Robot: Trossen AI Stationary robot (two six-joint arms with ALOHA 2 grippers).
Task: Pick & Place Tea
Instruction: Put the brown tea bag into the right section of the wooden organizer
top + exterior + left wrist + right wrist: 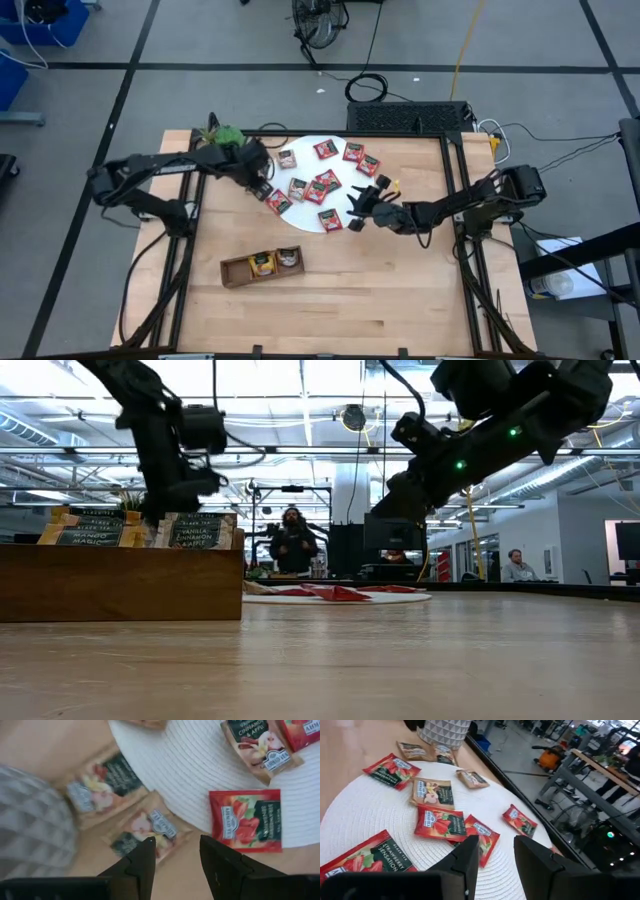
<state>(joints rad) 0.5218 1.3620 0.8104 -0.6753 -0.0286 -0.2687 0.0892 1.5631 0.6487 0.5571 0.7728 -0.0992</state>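
pale wooden table (pixel 390 270), matt grain. white disc (pixel 200 765), ribbed woven texture. tea sachets (pixel 440 824), glossy printed foil or paper.

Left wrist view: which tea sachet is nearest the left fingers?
The beige sachet lying on the bare wood, just off the white disc. It sits right at the open left gripper; the red strawberry sachet lies beside.

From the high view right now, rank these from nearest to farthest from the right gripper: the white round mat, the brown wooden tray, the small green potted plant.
1. White round mat: right beside the right gripper, which is at its right-hand edge.
2. Brown wooden tray: toward the table's front, left of the gripper.
3. Small green potted plant: far left corner, beyond the mat.
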